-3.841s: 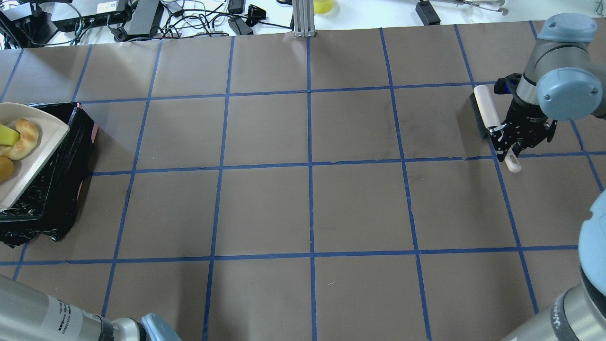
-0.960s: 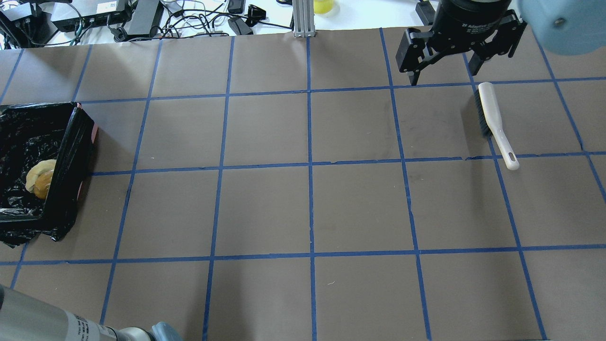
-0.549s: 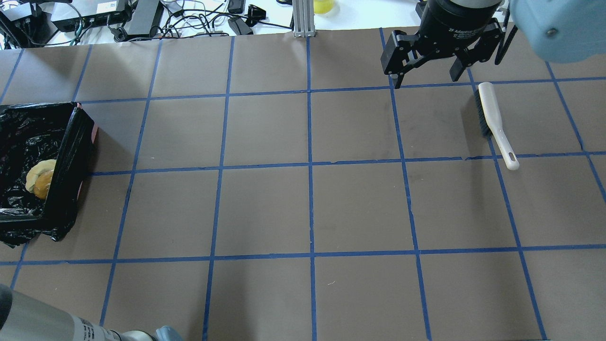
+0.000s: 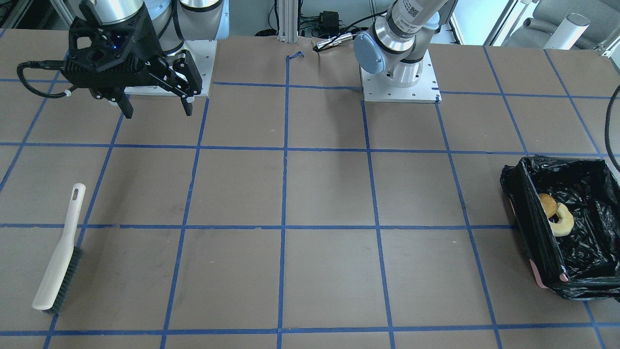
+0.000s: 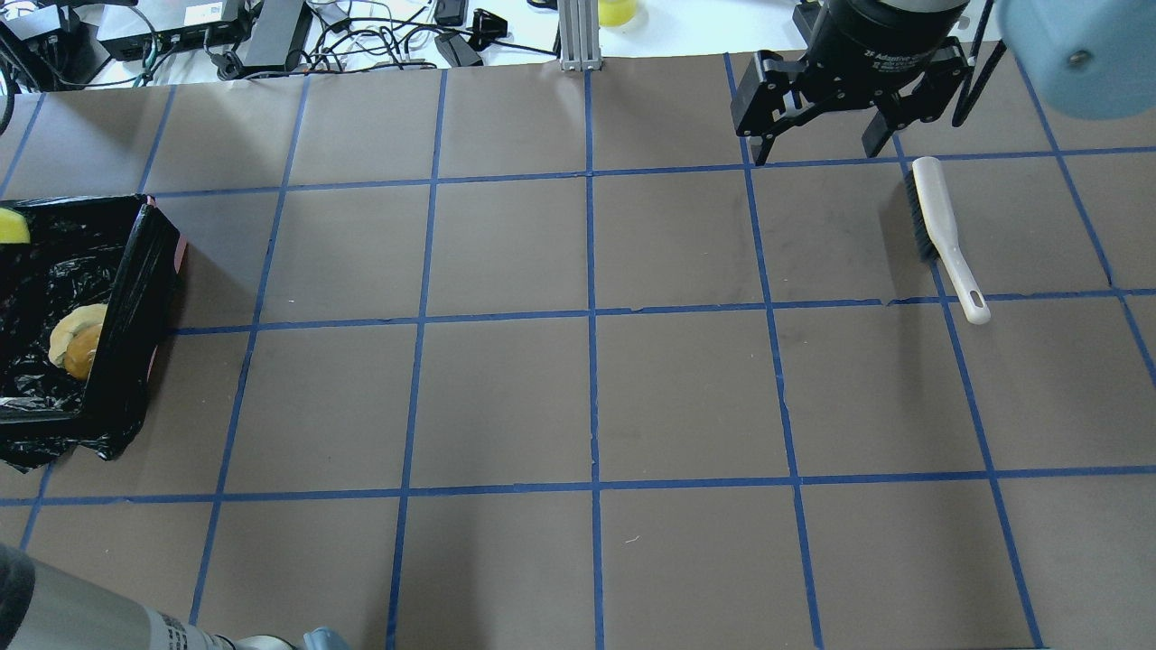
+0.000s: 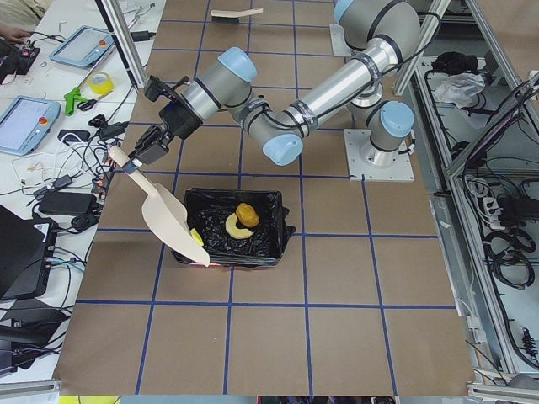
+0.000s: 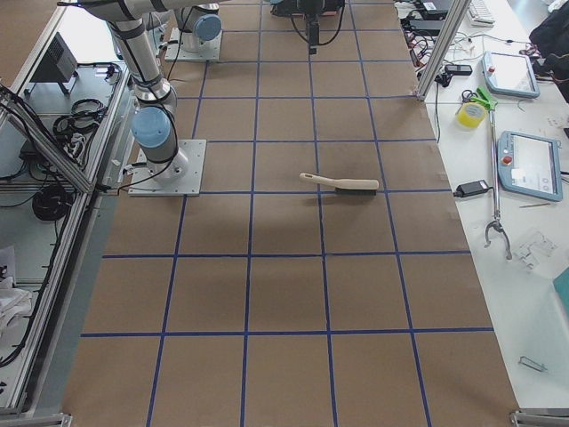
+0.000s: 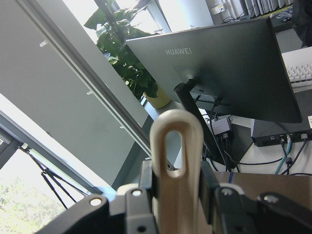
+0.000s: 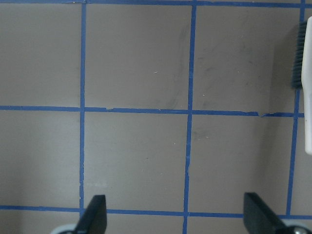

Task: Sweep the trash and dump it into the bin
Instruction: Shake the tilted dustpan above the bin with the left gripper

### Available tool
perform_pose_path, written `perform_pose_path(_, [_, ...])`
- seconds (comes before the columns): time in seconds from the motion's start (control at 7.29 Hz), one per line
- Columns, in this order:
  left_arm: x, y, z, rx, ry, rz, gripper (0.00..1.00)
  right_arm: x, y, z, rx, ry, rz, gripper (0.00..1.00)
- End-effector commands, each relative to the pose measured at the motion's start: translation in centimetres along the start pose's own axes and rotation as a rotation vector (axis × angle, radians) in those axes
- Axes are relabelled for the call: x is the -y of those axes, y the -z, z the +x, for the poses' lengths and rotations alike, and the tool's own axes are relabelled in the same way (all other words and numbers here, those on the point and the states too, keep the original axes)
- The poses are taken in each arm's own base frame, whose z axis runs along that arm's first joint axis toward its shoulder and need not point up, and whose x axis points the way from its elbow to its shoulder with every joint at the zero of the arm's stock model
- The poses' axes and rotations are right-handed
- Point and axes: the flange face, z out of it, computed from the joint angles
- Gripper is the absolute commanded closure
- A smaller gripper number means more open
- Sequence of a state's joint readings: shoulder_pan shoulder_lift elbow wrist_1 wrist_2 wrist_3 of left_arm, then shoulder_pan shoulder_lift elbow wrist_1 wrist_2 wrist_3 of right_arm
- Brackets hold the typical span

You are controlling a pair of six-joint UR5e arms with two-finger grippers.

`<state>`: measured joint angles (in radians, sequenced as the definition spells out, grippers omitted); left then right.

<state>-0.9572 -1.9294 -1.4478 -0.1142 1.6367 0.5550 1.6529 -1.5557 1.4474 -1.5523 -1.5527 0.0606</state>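
Wedge [image 5: 11, 226] newly in bin [image 5: 135, 289], right pincer [image 5: 815, 157] hovering spread

The left end effector [image 6: 137, 156] holds the dustpan [image 6: 170, 220] tilted at the edge of the bin [image 6: 268, 246], trash [image 6: 243, 214] lying inside.

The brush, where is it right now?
In the overhead view, the brush lies flat on the table on the robot's right side, close to the open right gripper and far across from the bin.

bin [image 4: 532, 220]: black-lined, upright | lump [image 4: 547, 202], crescent [image 4: 565, 224]: inside, touching | wedge [image 5: 10, 227]: by rim
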Motion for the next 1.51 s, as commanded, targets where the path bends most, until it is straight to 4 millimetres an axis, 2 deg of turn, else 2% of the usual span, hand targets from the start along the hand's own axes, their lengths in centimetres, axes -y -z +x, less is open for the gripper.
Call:
perform_pose_path(0.0, [1.3,2.3,3.3,0.051,-0.034,-0.031,1.0,-0.1,-0.1,0.1,0.0,-0.031,-0.004,0.0])
perform_pose_path(0.27, [1.3,2.4,3.6,0.039,-0.025,-0.041,1.0,-0.2,-0.6,-0.1,0.015,-0.023,-0.008,0.0])
perform_pose_path(0.69, [-0.7,0.4,6.3,-0.037,0.224,-0.296,1.0,-0.2,-0.7,-0.1,0.015,-0.023,-0.01,0.0])
perform_pose_path(0.96, [0.6,2.7,7.0,-0.045,0.256,-0.357,1.0,-0.2,-0.7,-0.1,0.015,-0.023,-0.011,0.0])
perform_pose_path(1.1, [0.6,3.5,8.1,-0.047,0.299,-0.418,1.0,-0.2,-0.7,-0.1,0.015,-0.022,-0.011,0.0])
perform_pose_path(1.37, [1.2,6.8,11.0,-0.041,0.393,-0.572,1.0,-0.2,-0.7,-0.2,0.015,-0.023,-0.011,0.0])
